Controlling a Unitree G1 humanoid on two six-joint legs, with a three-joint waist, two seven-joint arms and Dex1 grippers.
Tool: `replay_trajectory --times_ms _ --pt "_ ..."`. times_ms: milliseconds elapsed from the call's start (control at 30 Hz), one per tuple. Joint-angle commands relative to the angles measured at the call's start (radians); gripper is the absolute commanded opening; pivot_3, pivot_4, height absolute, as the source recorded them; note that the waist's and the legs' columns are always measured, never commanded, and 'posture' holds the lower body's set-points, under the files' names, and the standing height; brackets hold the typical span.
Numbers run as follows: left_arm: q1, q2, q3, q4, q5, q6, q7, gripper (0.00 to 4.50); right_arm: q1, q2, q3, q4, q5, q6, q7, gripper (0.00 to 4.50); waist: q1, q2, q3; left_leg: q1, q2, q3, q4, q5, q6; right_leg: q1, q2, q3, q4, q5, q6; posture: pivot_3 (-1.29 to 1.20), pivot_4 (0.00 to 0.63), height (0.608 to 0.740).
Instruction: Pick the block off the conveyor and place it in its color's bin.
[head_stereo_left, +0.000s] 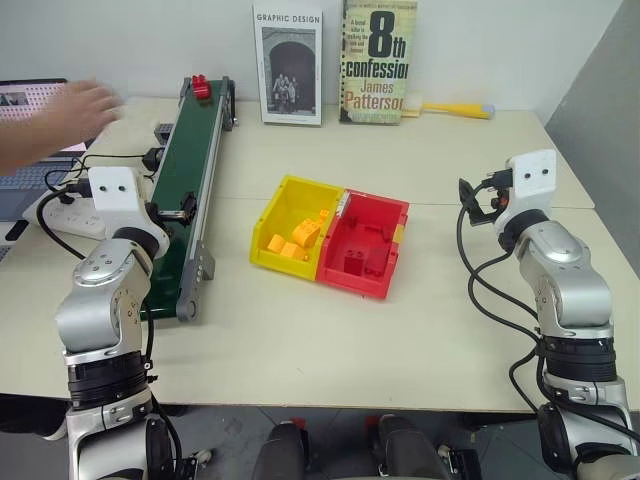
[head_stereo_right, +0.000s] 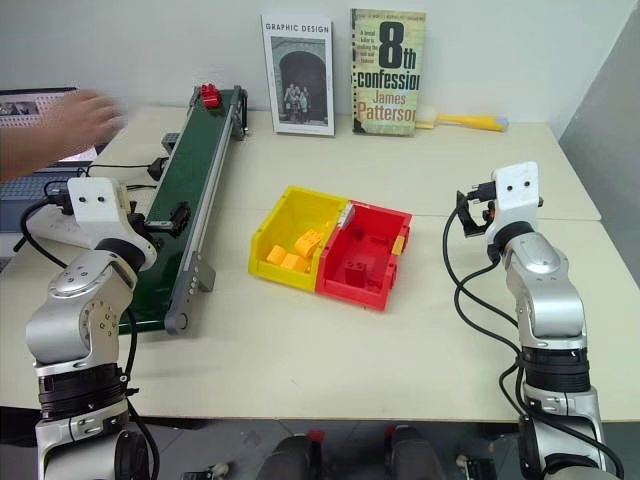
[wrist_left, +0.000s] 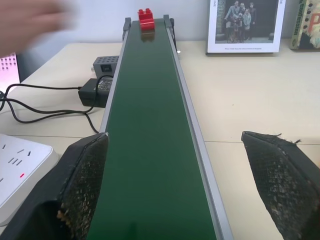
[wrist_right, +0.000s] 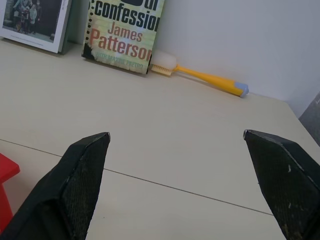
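Observation:
A small red block (head_stereo_left: 200, 86) sits at the far end of the dark green conveyor (head_stereo_left: 190, 170); the left wrist view has the block (wrist_left: 146, 15) far up the belt. My left gripper (wrist_left: 174, 137) hovers open over the near part of the belt, nothing between its fingers. The red bin (head_stereo_left: 352, 281) stands mid-table, joined to a yellow one, with a few red blocks inside. My right gripper (wrist_right: 176, 134) is open and empty, held above the table to the right of the bins. A person's blurred hand (head_stereo_left: 70, 115) hangs left of the conveyor's far end.
The yellow bin (head_stereo_left: 268, 258) holds several yellow blocks. Two books (head_stereo_left: 288, 62) lean on the back wall beside a yellow-handled brush (head_stereo_left: 450, 108). A laptop (head_stereo_left: 25, 100), a white power strip (head_stereo_left: 60, 215) and cables lie left of the conveyor.

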Motion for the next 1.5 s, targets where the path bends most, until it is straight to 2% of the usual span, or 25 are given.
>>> replay_trajectory --times_ms 33,367,933,1067,1333,1500 --pt "0.002 0.023 0.015 -0.040 -0.001 0.003 -0.002 4.44 -0.039 -0.019 -0.013 -0.016 -0.006 -0.011 0.012 4.50 0.000 0.000 0.000 0.000 0.000 0.000 0.000 0.000 0.000 0.000 0.000 0.000 0.000 0.000 0.000 0.00 0.150 0.740" --pt "0.039 -0.029 0.060 -0.090 -0.033 0.009 0.054 4.44 0.009 -0.016 -0.004 -0.061 -0.007 0.010 0.032 4.50 0.001 0.000 0.000 0.000 0.001 0.000 0.000 0.000 0.000 0.000 0.000 0.000 0.000 0.000 0.000 0.00 0.150 0.740" --pt "0.026 -0.031 0.042 -0.084 -0.009 0.002 0.087 4.44 -0.029 -0.036 0.008 -0.034 -0.001 -0.007 0.111 4.50 0.000 0.000 0.000 0.000 0.000 0.000 0.000 0.000 0.000 0.000 0.000 0.000 0.000 0.000 0.000 0.00 0.150 0.740" --pt "0.017 -0.036 0.040 -0.071 -0.010 0.003 0.093 4.44 -0.106 -0.045 0.012 -0.039 0.148 0.032 0.303 4.50 0.000 0.000 0.000 0.000 0.000 0.000 0.000 0.000 0.000 0.000 0.000 0.000 0.000 0.000 0.000 0.00 0.150 0.740" --pt "-0.015 -0.029 0.020 -0.025 -0.003 0.006 0.093 4.44 -0.250 -0.197 0.118 -0.089 0.395 0.178 0.754 4.50 0.000 0.000 0.000 0.000 0.000 -0.002 0.000 0.000 0.000 0.000 0.000 -0.002 -0.001 0.000 0.000 0.00 0.150 0.740" --pt "0.000 -0.027 0.024 -0.042 -0.003 0.030 0.099 4.44 -0.261 -0.214 0.143 -0.113 0.448 0.217 0.811 4.50 0.000 0.000 0.000 0.000 0.000 -0.003 0.000 0.000 0.000 0.001 0.000 -0.003 -0.002 0.000 0.000 0.00 0.150 0.740"
